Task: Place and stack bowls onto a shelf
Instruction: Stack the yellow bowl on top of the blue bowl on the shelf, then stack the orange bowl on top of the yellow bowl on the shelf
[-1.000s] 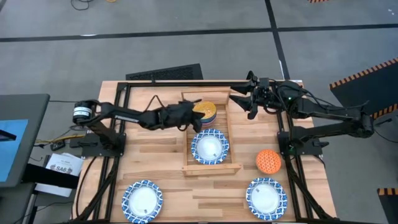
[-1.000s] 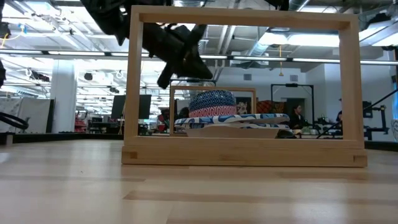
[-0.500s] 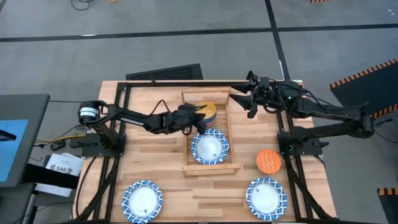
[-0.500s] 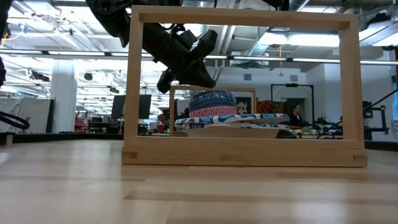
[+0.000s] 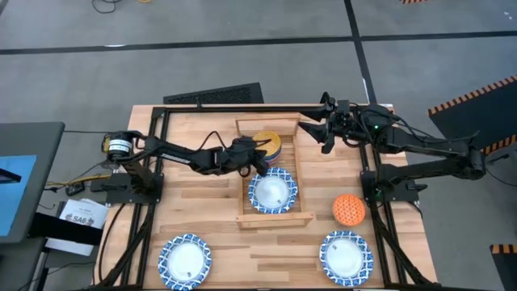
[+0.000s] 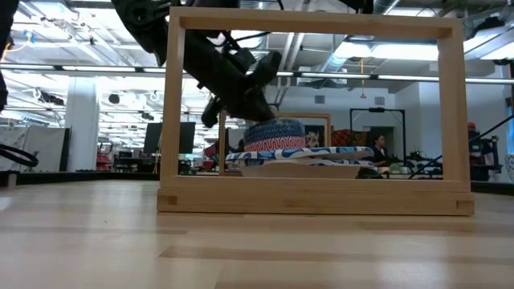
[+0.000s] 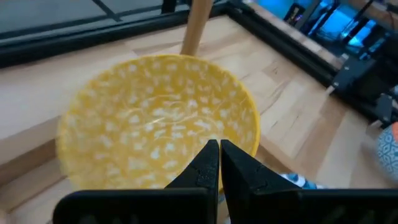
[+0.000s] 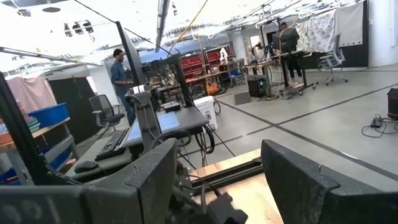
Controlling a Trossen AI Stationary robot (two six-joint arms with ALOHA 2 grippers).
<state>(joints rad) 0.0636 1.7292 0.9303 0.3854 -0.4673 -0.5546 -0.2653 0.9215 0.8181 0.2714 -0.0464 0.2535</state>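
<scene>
Left gripper hangs over the shelf, just near of the yellow bowl; in its wrist view the two fingers are pressed together with nothing between them, and the yellow bowl lies right below them. That bowl sits on top of a stack at the far end of the shelf. In the low view the stack shows a red band under a blue patterned bowl. Just near of the stack, one wide patterned bowl lies flat in the shelf.

Right gripper waits above the far right side of the table, beside the shelf's far corner, with its fingers spread apart and holding nothing.

Orange bowl stands on the table, right of the shelf. Two more wide bowls lie near the front edge, one at the left and one at the right, well apart.
</scene>
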